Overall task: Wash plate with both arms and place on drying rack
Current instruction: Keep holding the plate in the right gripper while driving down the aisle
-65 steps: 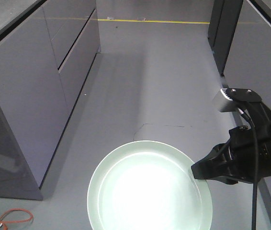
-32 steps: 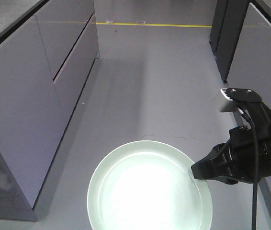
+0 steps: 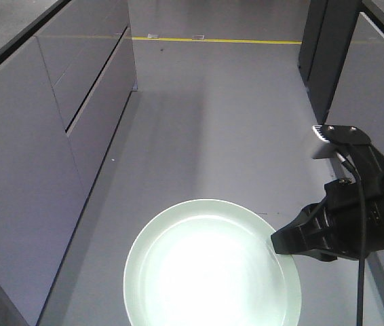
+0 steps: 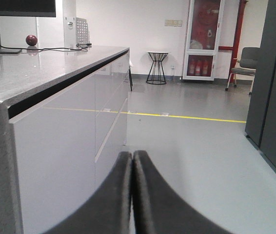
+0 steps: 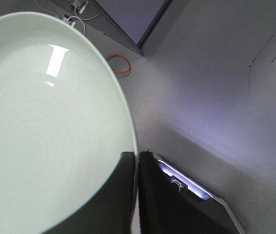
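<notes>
Cabinets (image 3: 43, 136) on the left have slid nearer and the yellow floor line (image 3: 212, 41) has dropped lower in the front view. The plate (image 3: 212, 268) and my right gripper (image 3: 277, 241) sit exactly where they did. The plate hangs tilted over the bare floor (image 3: 212, 136), near and centred. My right gripper is clamped on its right rim, one finger above and one below. My left gripper (image 4: 132, 155) is pressed closed on nothing and points along the aisle beside a grey surface (image 4: 40, 63). An orange cable (image 5: 121, 65) lies on the floor under the plate's far edge. I judge this a carry: the plate is in my grasp, but no sink, tap or drying rack shows. I cannot tell whether washing is done, and racking is still ahead.
</notes>
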